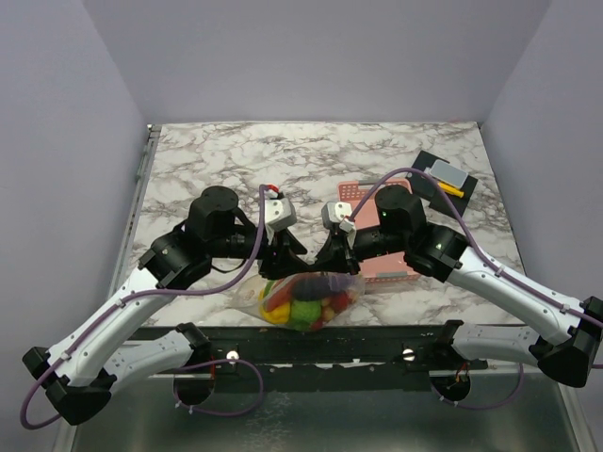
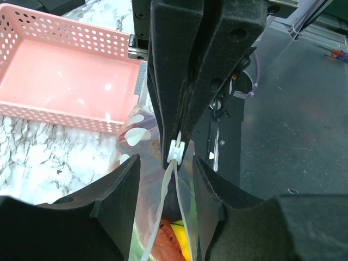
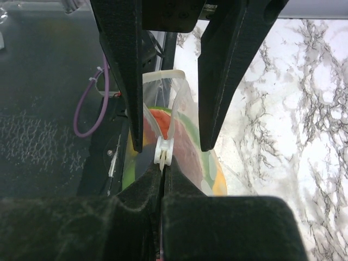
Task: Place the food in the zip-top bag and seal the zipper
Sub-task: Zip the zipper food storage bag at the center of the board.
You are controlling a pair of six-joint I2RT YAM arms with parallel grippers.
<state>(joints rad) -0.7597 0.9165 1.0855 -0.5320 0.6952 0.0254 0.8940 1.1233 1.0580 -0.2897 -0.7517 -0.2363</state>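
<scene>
Zip-top bag (image 1: pixel 311 299): clear pouch at 6 o'clock on the marble table (image 1: pixel 236 160), at its near edge, between both grippers.
Food (image 1: pixel 303 311): toy pieces in yellow, green, red and purple, seen inside the bag.
Zipper (image 3: pixel 163 74): pale strip along the mouth, carrying a white slider (image 2: pixel 176 149).
Right gripper (image 3: pixel 162 169): jaws fully closed, pinching the zipper at the slider.
Left gripper (image 2: pixel 166 163): jaws partly parted, one finger either side of the zipper, gripping nothing.
Pink basket (image 2: pixel 70 70): 2 o'clock of the bag, partly under the right arm.
Black mat (image 1: pixel 435 168): 2 o'clock on the table, bearing yellow and grey items.
</scene>
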